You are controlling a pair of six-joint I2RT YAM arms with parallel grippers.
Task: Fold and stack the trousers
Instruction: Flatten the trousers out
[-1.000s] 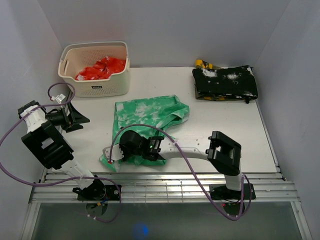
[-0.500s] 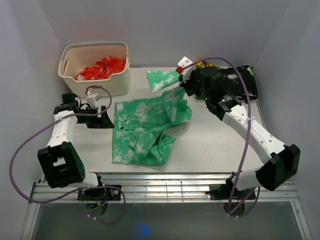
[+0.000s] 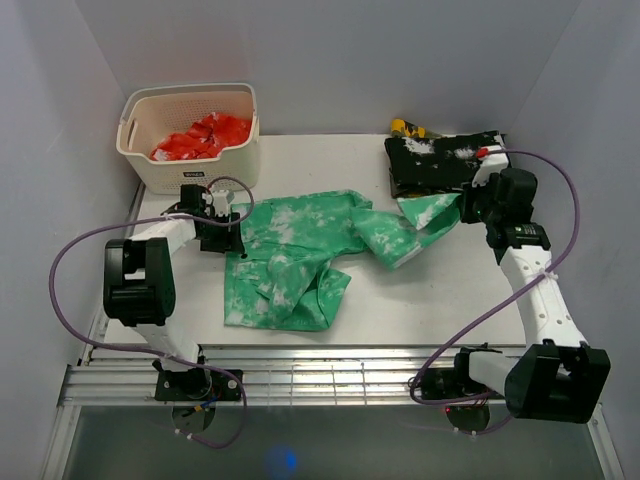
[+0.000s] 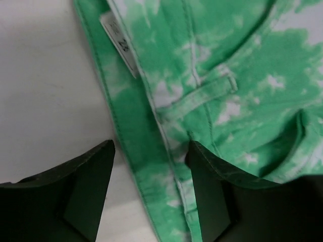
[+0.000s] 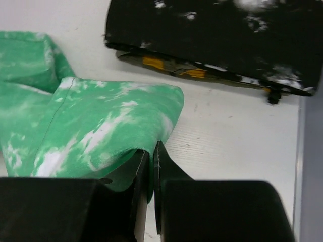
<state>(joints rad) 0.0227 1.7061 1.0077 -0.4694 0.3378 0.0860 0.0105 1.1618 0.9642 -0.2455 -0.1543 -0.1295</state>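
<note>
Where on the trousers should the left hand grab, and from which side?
The waistband, near its label. It is a stitched band lying flat on the table at the left side of the trousers, so coming straight down, one finger either side, probably suits it. The left hand hangs open astride that edge; the right hand grips a leg end.

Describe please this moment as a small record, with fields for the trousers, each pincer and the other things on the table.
trousers: green trousers, crumpled mid-table, one leg drawn out to the right
left pincer: open, waistband between its fingers
right pincer: shut on the leg end, near the black folded garment
basket: far left, holds red cloth
task state: not yet folded or stacked
</note>
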